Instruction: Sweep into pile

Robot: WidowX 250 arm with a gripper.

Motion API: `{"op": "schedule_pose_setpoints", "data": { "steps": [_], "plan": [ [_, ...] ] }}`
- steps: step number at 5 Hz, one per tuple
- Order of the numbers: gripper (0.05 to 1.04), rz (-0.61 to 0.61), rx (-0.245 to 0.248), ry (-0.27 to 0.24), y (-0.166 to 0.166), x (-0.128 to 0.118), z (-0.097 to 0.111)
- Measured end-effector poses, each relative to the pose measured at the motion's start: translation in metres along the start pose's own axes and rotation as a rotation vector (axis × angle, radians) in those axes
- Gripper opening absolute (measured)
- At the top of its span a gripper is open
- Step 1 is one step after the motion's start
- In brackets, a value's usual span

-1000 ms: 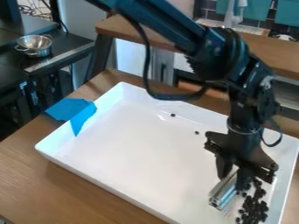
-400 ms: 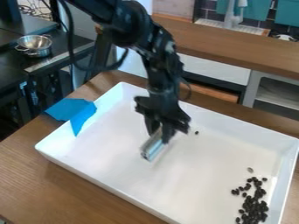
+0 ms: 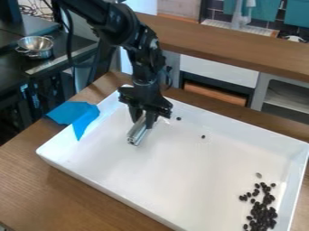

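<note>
1. Count: gripper (image 3: 143, 120), one; silver bar (image 3: 138, 133), one; white tray (image 3: 151, 176), one. Stray dark beans: two, the first (image 3: 179, 118) and the second (image 3: 203, 136). Paler bean (image 3: 258, 175), one, above the pile. Dark bean pile (image 3: 263, 215): many, overlapping, exact count not possible.
2. Fingers: closed on the bar, which slants out below them toward the view's lower left.
3. Bean positions: pile well apart from the fingers, at the tray's lower right; first stray near them, on their right; second farther right and lower.
4. Edges: gripper near the tray's far wall, toward the upper-left corner. Blue tape (image 3: 86, 121) laps the left rim. Pile beside the right wall. Broad tray floor lies between bar and pile, and between bar and near wall.
</note>
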State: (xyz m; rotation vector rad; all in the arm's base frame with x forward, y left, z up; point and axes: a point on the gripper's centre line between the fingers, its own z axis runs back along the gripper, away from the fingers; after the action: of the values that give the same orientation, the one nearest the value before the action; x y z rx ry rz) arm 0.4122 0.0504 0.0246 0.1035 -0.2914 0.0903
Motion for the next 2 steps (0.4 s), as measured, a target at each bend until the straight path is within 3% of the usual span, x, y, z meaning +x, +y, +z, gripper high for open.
{"op": "schedule_pose_setpoints", "data": {
  "steps": [1,2],
  "plan": [
    [0.360,0.029,0.044,0.012,0.0043,0.0045,-0.0160],
    [0.360,0.027,0.062,0.017,-0.0002,0.0045,-0.0190]
  ]
}}
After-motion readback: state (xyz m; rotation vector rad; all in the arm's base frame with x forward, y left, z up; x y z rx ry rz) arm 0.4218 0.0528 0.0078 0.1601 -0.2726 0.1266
